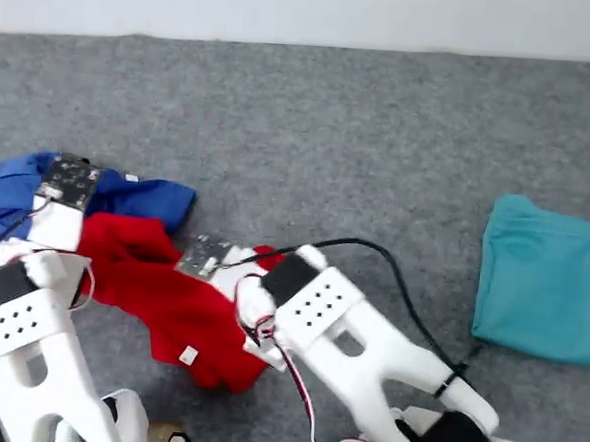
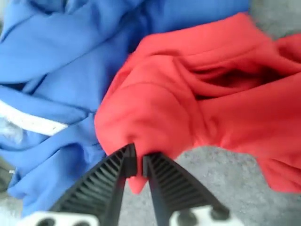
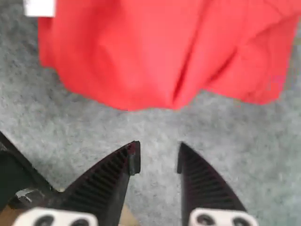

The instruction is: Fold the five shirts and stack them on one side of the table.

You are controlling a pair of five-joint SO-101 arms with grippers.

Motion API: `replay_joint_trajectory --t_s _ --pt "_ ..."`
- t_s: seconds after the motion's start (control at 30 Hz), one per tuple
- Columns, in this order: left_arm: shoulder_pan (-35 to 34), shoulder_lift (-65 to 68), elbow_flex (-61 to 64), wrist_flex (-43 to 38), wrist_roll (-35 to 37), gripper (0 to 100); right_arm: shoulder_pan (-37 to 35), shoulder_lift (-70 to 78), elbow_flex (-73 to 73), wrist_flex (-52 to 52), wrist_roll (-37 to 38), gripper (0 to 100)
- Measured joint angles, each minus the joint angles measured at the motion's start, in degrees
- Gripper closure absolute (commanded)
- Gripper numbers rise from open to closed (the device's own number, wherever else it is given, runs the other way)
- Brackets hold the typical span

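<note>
Two arms at red shirt (image 1: pixel 175 304), crumpled on counter (image 1: pixel 330 133) against blue shirt (image 1: pixel 141 197). Left jaws clamped on a bunched fold; right jaws apart over bare counter, shirt's edge just ahead of them. Teal shirt (image 1: pixel 542 281) folded, well apart.

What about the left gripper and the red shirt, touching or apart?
Touching. In the left wrist view the left gripper pinches a fold of the red shirt, red cloth showing between its fingertips.
</note>
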Motion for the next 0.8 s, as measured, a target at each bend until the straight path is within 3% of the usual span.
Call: replay_joint_trajectory --t_s 0.4,0.57,0.8 --pt "-9.1 0.0 0.2 -2.2 0.0 99 -3.8 15.9 -0.4 -14.8 0.0 84.6" --pt "-11.4 0.0 0.2 -2.2 0.0 99 4.0 23.8 -5.5 -21.3 7.5 94.6" --pt "-13.8 0.0 0.2 -2.2 0.0 99 13.8 33.4 -24.4 -17.8 12.8 90.1"
